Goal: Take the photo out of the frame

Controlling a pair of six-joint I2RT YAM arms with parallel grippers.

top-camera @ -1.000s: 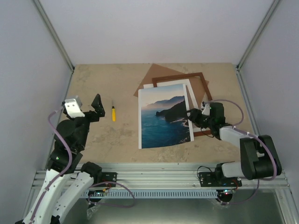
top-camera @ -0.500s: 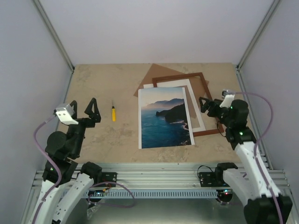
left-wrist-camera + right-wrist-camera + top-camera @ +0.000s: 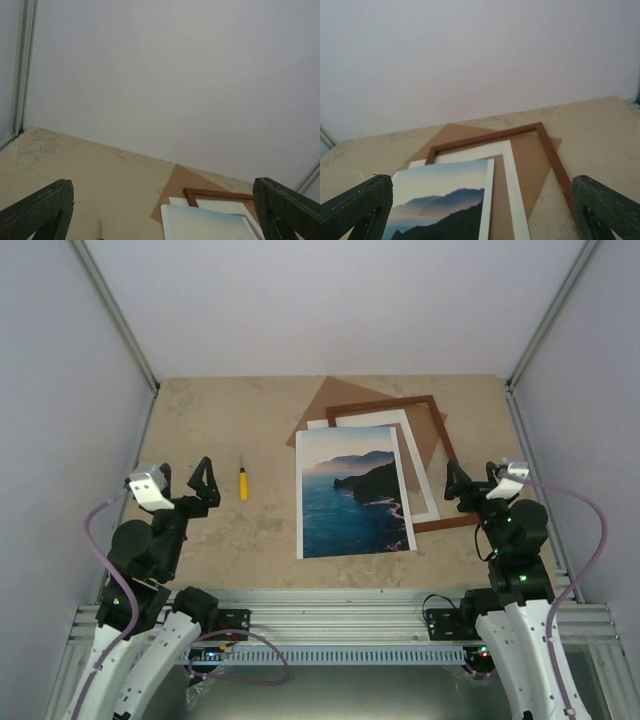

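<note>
Rectangular paper photo (image 3: 352,495) overlaps thin reddish wooden frame (image 3: 380,404) — flat.

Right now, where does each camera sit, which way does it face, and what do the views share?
Top external: fixed above and behind the robot, looking down at the table; the left gripper and right gripper show, both open, flanking the photo.
Left wrist: low on the left, facing the far wall; its fingertips fill the bottom corners.
Right wrist: low on the right, facing the far wall across the frame; its fingertips fill the bottom corners.
Shared: both wrist views catch the photo, frame and backing board.
</note>
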